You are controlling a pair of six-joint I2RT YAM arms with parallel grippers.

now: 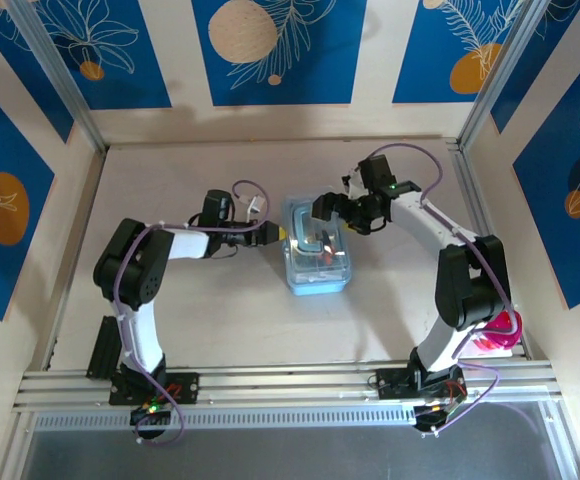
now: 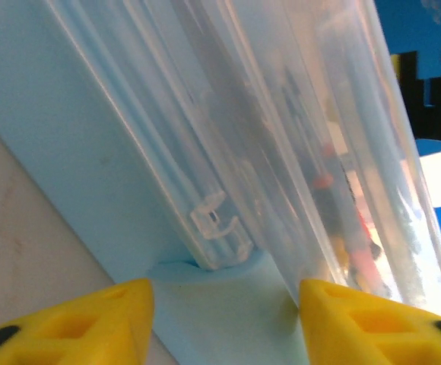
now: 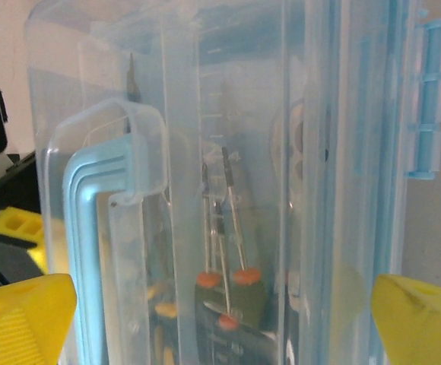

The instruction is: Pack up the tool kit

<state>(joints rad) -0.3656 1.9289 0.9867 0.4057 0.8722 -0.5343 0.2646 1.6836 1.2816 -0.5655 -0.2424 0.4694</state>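
The tool kit (image 1: 317,252) is a translucent light-blue case lying mid-table with its clear lid down. Through the lid, the right wrist view shows screwdrivers (image 3: 226,280) with orange collars and dark handles, beside the case's blue carrying handle (image 3: 91,243). My left gripper (image 1: 273,232) is at the case's left edge, open; its yellow fingers (image 2: 76,323) straddle the blue rim under a clear latch (image 2: 219,228). My right gripper (image 1: 330,208) hovers over the case's far end, open, with its yellow fingertips (image 3: 23,319) spread to both sides of the case (image 3: 228,152).
A pink object (image 1: 500,335) lies at the right, next to the right arm's base. An aluminium rail (image 1: 290,385) runs along the near edge. Panelled walls (image 1: 270,50) close in the table on three sides.
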